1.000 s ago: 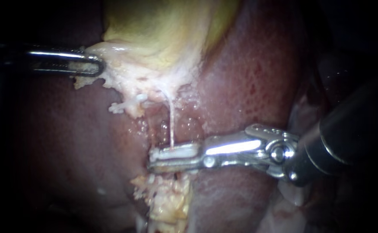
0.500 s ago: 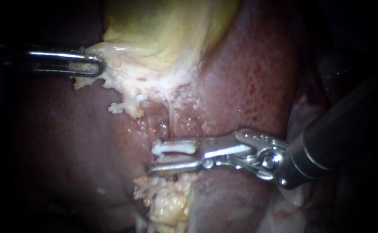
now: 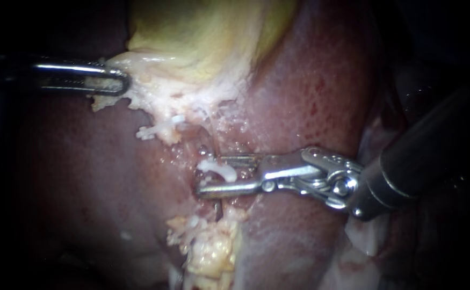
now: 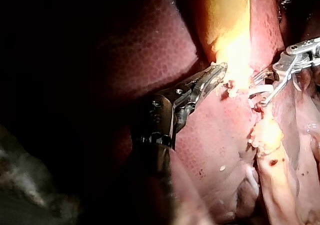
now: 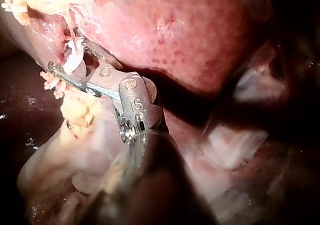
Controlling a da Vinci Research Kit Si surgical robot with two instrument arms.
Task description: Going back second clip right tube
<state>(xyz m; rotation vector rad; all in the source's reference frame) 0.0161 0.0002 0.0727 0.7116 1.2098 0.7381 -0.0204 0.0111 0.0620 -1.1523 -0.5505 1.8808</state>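
My right instrument (image 3: 209, 175) reaches in from the right, its jaws open around a white clip (image 3: 218, 169). The clip sits on a thin pale tube (image 3: 211, 140) that runs down from the yellow gallbladder (image 3: 202, 37). The clip lies in the gap, free of the lower jaw. My left instrument (image 3: 121, 81) is shut on the gallbladder's pale ragged edge (image 3: 138, 94) at upper left. The right wrist view shows the same open jaws (image 5: 64, 50) astride the clip (image 5: 72, 60). In the left wrist view my left instrument (image 4: 217, 72) grips pale tissue, with the clip (image 4: 260, 89) beyond it.
Red liver (image 3: 310, 96) surrounds the site on both sides. A lump of yellowish fatty tissue (image 3: 208, 252) lies just below the right instrument's lower jaw. Loose pale tissue (image 3: 369, 241) shows under the right shaft.
The right instrument's jaws have opened off the clip and drawn back a little to the right. The clip stays on the tube. The left instrument has not moved.
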